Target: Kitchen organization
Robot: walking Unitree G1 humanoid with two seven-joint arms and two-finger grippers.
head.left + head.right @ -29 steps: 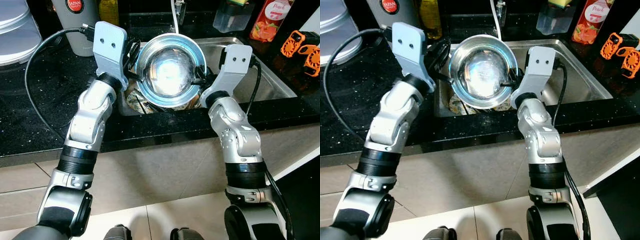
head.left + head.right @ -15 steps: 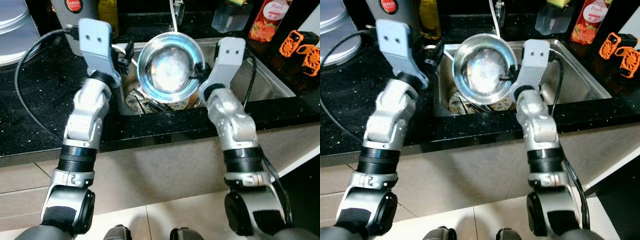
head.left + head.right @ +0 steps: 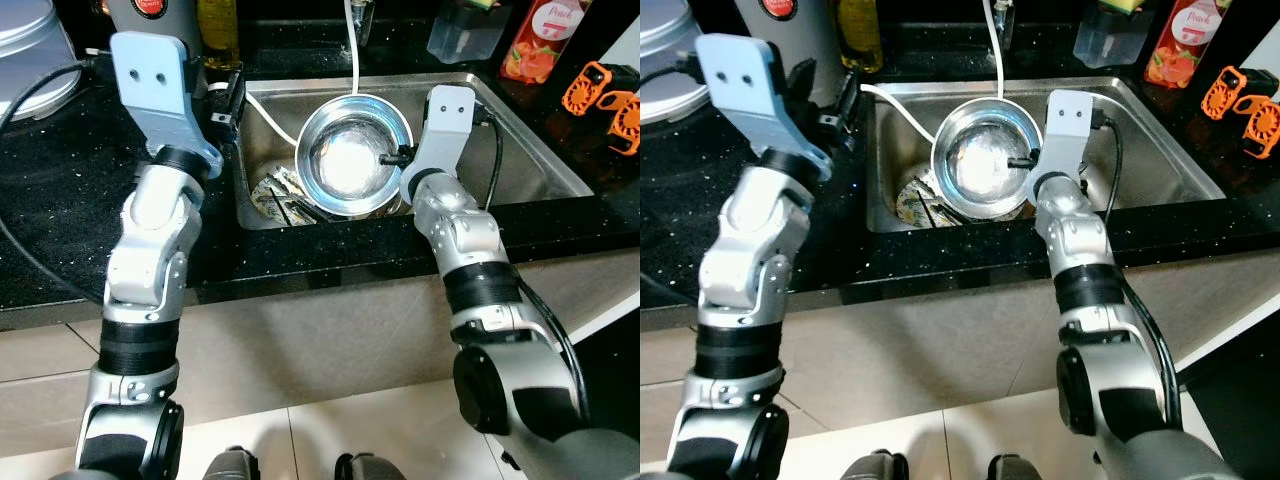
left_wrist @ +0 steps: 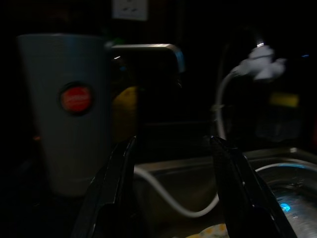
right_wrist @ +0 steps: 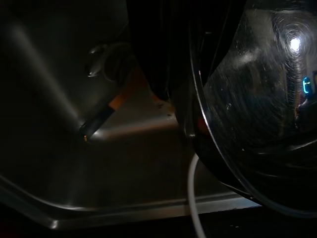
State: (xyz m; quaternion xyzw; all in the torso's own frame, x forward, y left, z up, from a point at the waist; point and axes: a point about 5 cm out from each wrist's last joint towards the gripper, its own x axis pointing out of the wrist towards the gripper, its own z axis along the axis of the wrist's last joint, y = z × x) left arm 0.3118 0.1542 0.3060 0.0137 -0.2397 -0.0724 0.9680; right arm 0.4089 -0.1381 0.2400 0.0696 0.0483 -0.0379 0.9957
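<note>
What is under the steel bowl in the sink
Under the steel bowl, at its left edge, part of a patterned plate with some utensils lies on the sink floor. The bowl covers the rest, so anything directly beneath it is hidden.

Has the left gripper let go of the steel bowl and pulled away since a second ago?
Yes. The left gripper has moved off the steel bowl, left toward the grey canister, over the sink edge.

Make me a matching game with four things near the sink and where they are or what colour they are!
Things:
1. metal bowl
2. peach juice bottle
3. orange clips
4. grey cup with red badge

Matches:
A. on the counter right of the sink
B. held over the sink by the right claw
C. behind the sink, red label
D. by the left claw

Pairs: 1-B, 2-C, 3-A, 4-D
</note>
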